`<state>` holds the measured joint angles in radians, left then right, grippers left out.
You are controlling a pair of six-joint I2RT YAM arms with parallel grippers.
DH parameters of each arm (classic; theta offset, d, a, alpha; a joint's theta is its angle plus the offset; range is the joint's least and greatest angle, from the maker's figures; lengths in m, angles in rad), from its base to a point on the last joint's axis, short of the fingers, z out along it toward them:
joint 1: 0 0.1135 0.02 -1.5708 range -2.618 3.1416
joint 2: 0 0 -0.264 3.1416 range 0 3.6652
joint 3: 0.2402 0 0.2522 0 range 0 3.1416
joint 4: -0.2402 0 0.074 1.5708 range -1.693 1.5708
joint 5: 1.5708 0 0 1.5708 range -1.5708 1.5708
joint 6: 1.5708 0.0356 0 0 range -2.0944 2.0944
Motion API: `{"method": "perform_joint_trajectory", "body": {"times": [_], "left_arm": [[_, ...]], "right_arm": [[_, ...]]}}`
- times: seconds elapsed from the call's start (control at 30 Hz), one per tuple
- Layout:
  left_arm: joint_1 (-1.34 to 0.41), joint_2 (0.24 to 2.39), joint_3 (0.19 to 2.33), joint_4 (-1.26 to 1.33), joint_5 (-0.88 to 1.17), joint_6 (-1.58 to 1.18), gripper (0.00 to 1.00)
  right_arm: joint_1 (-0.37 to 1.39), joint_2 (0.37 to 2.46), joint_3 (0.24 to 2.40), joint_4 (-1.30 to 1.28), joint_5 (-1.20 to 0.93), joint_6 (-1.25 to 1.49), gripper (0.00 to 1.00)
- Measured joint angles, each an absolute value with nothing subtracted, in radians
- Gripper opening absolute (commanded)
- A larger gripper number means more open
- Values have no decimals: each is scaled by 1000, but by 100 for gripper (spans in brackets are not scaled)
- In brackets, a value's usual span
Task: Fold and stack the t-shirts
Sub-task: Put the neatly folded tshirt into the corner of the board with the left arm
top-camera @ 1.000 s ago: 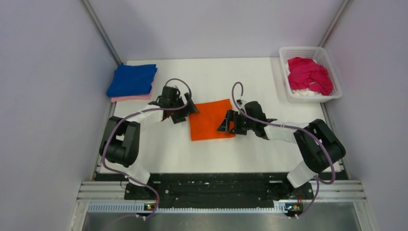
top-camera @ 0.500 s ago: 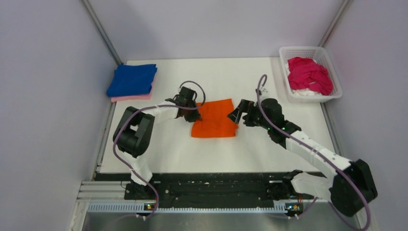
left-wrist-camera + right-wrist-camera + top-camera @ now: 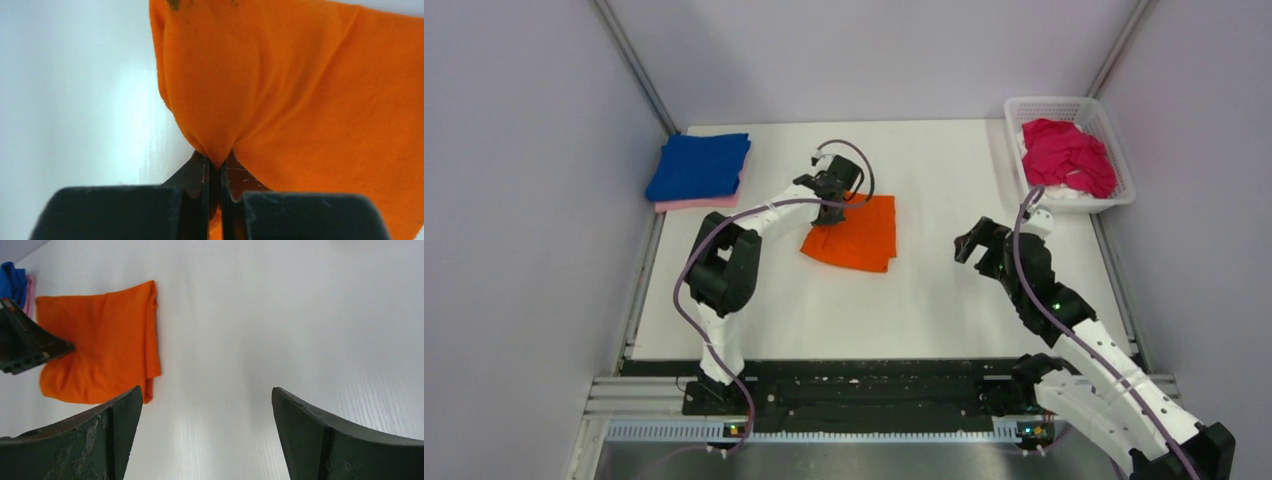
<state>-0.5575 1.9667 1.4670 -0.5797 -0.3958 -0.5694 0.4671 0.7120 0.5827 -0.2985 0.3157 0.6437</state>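
The folded orange t-shirt [image 3: 856, 238] lay near the middle of the white table [image 3: 924, 300]. The middle of its left edge was lifted where the left gripper [image 3: 215, 162] pinched a pucker of cloth, and in the left wrist view the jaws were pressed together on the fabric with almost no gap. We judged the step in hand to be carrying this shirt to the stack at the far left, where a folded royal blue t-shirt [image 3: 699, 165] sat on a pale pink t-shirt [image 3: 692, 204]. Held by the middle of one edge, the folded layers could slide apart. We would therefore drag it low and slowly, keep its bulk flat on the table, and release only once its edges squared with the blue one. The right gripper [image 3: 977, 243] hung spread and empty, well apart from the cloth. A magenta t-shirt [image 3: 1069, 158] lay crumpled in the white lattice basket [image 3: 1054, 101] at the far right.
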Motion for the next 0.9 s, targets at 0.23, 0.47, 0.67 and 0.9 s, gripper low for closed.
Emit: {"method": "perform_joint_trajectory", "body": {"times": [0.23, 0.47, 0.67, 0.9], "left_arm": [[-549, 1975, 1574, -601, -631, -398, 0], [-509, 1990, 1583, -494, -749, -131, 0], [-427, 1996, 1584, -378, -778, 78, 0], [-324, 2008, 1666, -318, -797, 212, 0]], "right_arm": [[460, 701, 568, -364, 370, 608, 99], [451, 720, 568, -366, 401, 568, 99], [432, 778, 572, -364, 418, 537, 99], [410, 863, 581, -354, 424, 511, 99]]}}
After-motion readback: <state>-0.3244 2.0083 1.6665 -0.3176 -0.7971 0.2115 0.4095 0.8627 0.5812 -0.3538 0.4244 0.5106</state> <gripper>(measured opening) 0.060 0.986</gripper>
